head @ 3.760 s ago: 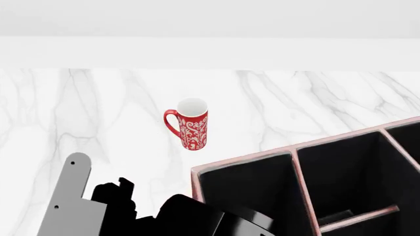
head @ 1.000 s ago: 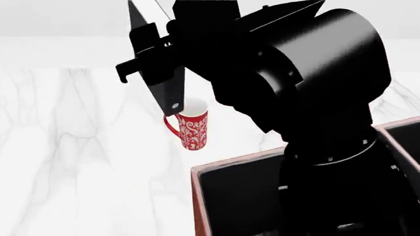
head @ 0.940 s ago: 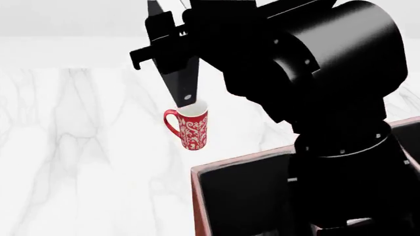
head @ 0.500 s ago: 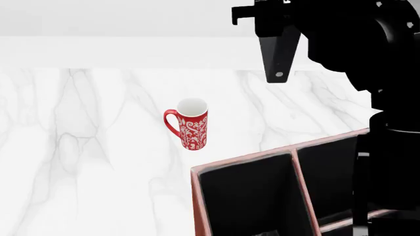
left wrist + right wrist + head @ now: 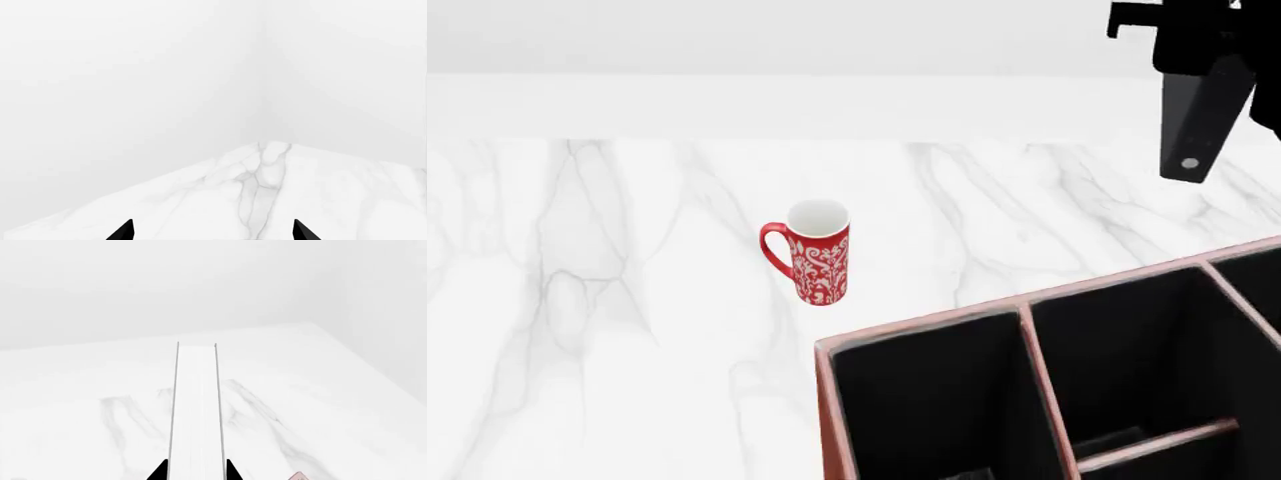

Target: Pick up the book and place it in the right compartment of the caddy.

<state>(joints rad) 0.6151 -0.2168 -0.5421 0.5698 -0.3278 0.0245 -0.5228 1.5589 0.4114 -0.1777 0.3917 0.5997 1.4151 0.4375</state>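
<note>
My right gripper (image 5: 195, 471) is shut on the book (image 5: 195, 405), which shows edge-on with its white pages between the two black fingertips. In the head view this gripper (image 5: 1190, 165) hangs high at the top right, above the table behind the caddy; I cannot tell the book from the dark finger there. The caddy (image 5: 921, 328), reddish-brown with pale pink rims and black compartments, fills the lower right. My left gripper (image 5: 212, 235) is open and empty over bare marble, and is out of the head view.
A red-and-white patterned mug (image 5: 814, 255) stands upright on the white marble table (image 5: 601, 300), left of and beyond the caddy. A white wall runs along the table's far edge. A pink corner of the caddy (image 5: 297, 476) shows in the right wrist view.
My right arm has swung from in front of the mug across to the top right of the head view, uncovering the caddy. The mug and caddy have not moved.
</note>
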